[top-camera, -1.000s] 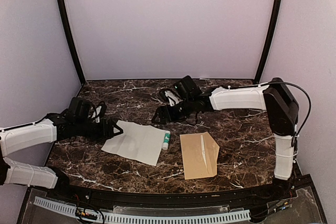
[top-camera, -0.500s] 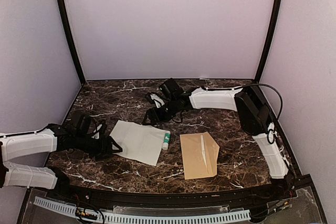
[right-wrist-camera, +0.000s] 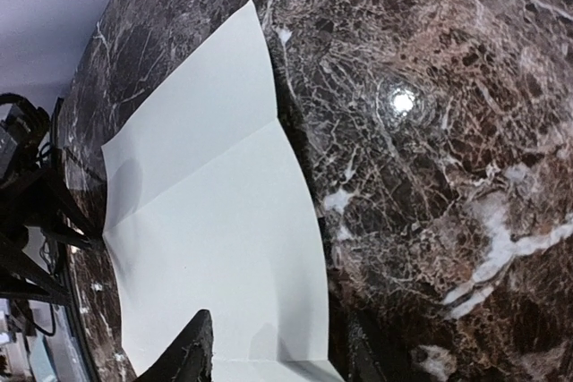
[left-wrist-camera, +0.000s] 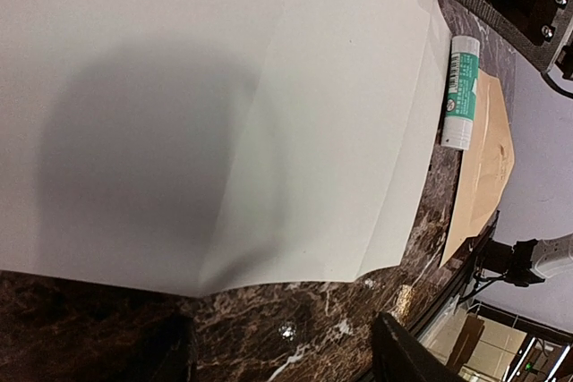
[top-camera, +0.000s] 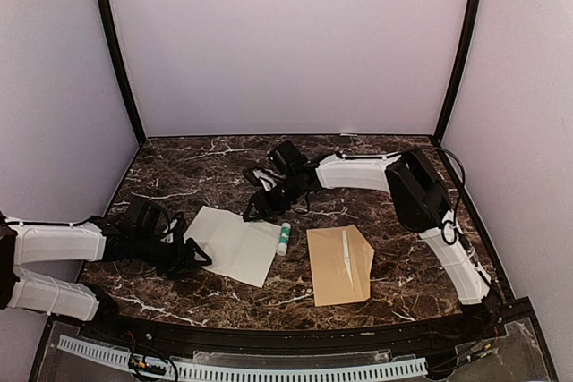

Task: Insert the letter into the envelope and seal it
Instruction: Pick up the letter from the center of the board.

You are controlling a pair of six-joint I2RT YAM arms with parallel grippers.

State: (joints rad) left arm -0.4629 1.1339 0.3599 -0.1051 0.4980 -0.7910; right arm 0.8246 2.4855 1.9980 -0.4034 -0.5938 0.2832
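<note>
The letter (top-camera: 235, 243), white creased paper, lies flat left of centre. The tan envelope (top-camera: 340, 264) lies to its right, flap open. My left gripper (top-camera: 199, 257) is low at the letter's near-left edge. In the left wrist view the letter (left-wrist-camera: 224, 105) fills much of the frame, and the left gripper (left-wrist-camera: 286, 360) is open, with bare marble between its fingers just short of the paper's edge. My right gripper (top-camera: 253, 212) hovers at the letter's far right corner. It is open (right-wrist-camera: 277, 360), one finger (right-wrist-camera: 183, 355) over the letter (right-wrist-camera: 215, 248), the other over marble.
A green-and-white glue stick (top-camera: 284, 238) lies between letter and envelope, also visible as the glue stick (left-wrist-camera: 460, 91) in the left wrist view beside the envelope (left-wrist-camera: 483, 176). Purple walls enclose the marble table (top-camera: 403, 221) on three sides.
The right arm swung left and down to the letter's far corner, its jaws narrowing. The left gripper slid toward the near edge along the letter's left side.
</note>
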